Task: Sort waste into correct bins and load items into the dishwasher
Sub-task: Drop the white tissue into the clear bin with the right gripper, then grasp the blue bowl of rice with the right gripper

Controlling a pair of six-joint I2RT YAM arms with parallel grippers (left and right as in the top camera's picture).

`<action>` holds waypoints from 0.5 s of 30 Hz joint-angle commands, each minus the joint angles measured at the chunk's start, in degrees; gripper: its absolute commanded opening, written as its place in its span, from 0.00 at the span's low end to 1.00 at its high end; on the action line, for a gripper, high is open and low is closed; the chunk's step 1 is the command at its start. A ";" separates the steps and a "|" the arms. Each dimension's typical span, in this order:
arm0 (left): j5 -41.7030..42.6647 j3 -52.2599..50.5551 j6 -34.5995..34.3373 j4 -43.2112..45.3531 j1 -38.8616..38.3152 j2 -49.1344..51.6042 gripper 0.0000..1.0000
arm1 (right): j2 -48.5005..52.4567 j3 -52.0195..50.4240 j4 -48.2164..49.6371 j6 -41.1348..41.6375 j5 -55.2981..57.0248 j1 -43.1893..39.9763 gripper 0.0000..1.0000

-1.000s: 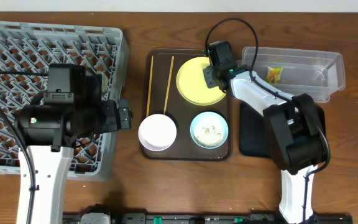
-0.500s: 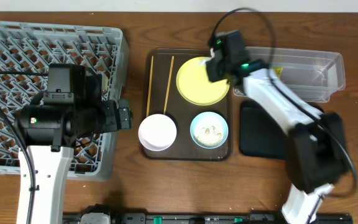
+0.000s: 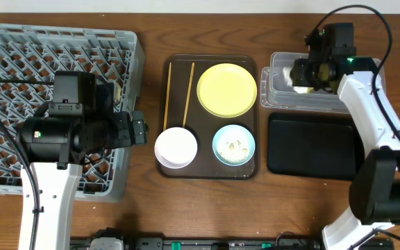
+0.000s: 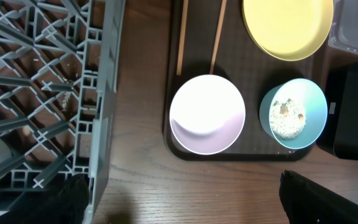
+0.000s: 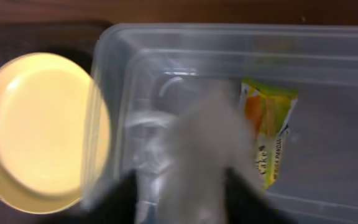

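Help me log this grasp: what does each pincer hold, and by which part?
The right pincer grips the white crumpled tissue over the clear tub, seemingly by its near end; blur hides the exact spot. The left pincer holds nothing.

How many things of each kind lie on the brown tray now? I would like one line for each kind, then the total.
plate: 1
bowls: 2 (white bowl, blue bowl)
chopsticks: 2
total: 5
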 commanded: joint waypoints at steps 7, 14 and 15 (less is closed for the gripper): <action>-0.59 0.59 0.98 0.17 -0.13 -0.42 0.98 | -9.07 0.46 -5.44 -0.81 -13.68 3.54 0.58; -0.59 0.61 0.98 0.17 -0.13 -0.42 0.98 | -11.34 -0.07 -20.83 -0.85 -13.49 16.13 0.51; -0.57 0.59 0.98 0.17 -0.13 -0.42 0.98 | -10.86 -0.52 -22.08 -0.79 -13.33 18.71 0.55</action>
